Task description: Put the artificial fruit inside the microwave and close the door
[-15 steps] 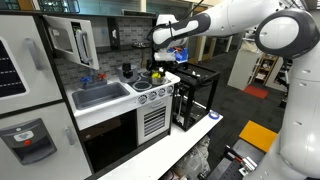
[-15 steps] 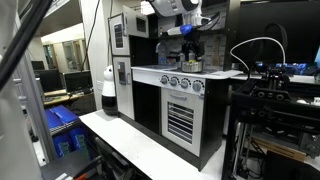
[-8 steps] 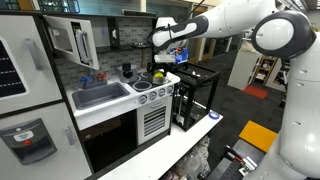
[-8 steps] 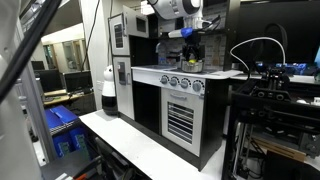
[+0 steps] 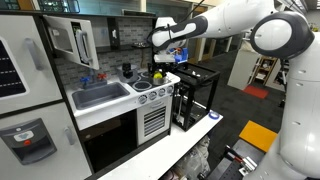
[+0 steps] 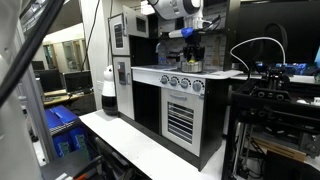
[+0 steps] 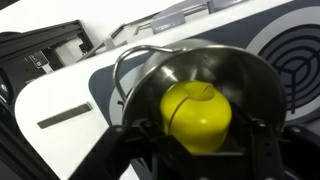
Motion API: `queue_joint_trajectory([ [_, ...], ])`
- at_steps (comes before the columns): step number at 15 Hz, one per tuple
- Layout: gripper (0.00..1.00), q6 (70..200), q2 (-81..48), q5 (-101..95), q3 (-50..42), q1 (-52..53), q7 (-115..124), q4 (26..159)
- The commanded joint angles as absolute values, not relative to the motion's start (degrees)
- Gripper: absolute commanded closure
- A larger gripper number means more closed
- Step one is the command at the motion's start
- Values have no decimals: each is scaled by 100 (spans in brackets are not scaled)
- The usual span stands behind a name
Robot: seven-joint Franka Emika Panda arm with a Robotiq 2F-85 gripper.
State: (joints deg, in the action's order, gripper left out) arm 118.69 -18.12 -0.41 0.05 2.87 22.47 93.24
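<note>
While grasping fruit [image 7: 197, 116] in pot [image 7: 245, 80] with gripper [image 7: 200, 152] jaws closed on it; next: lift.

One round yellow toy fruit [image 7: 198, 115], one shiny steel pot [image 7: 240, 80] and one grey sink basin [image 5: 100, 95] are counted.

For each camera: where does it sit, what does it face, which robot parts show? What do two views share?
An exterior view: raised, facing the grey sink; white arm shows.
An exterior view: low, side-on to the round stove knobs; gripper above.
Wrist view: down onto round yellow toy fruit in steel pot; dark fingers.
Both exterior views show the gripper.
</note>
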Motion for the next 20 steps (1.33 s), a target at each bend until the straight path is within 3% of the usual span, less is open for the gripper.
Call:
queue_joint_trajectory([
  [1,58,11635,-1897,-163,-47,363,2154,9040],
  [20,58,11942,-1188,-938,98,740,1711,8977],
])
